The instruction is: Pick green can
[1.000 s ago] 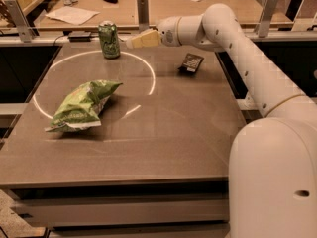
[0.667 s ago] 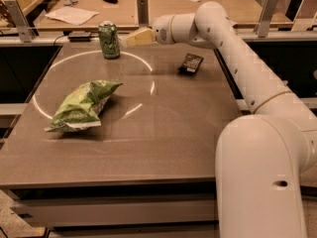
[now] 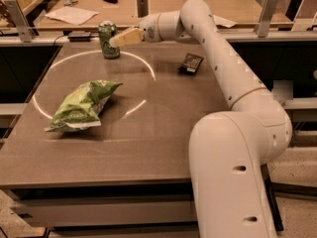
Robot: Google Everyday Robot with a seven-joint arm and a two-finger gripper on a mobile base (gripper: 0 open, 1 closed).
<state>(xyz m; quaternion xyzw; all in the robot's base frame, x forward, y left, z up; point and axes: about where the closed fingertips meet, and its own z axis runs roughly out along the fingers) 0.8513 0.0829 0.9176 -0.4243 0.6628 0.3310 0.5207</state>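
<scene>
The green can (image 3: 108, 39) stands upright near the table's far edge, left of centre, with a silver top and pale markings. My gripper (image 3: 119, 38) reaches in from the right on the white arm (image 3: 218, 68), its tan fingers (image 3: 127, 36) level with the can's upper half, with their tips right at its right side. I cannot tell whether they touch the can.
A wrinkly light-green chip bag (image 3: 81, 105) lies at the left of the brown table (image 3: 148, 143). A small dark packet (image 3: 191, 63) lies just left of the arm's descending part. A wooden bench with papers (image 3: 72, 15) stands behind the table.
The gripper has moved left toward the green can, closing the gap between them. The can, chip bag and dark packet have not moved.
</scene>
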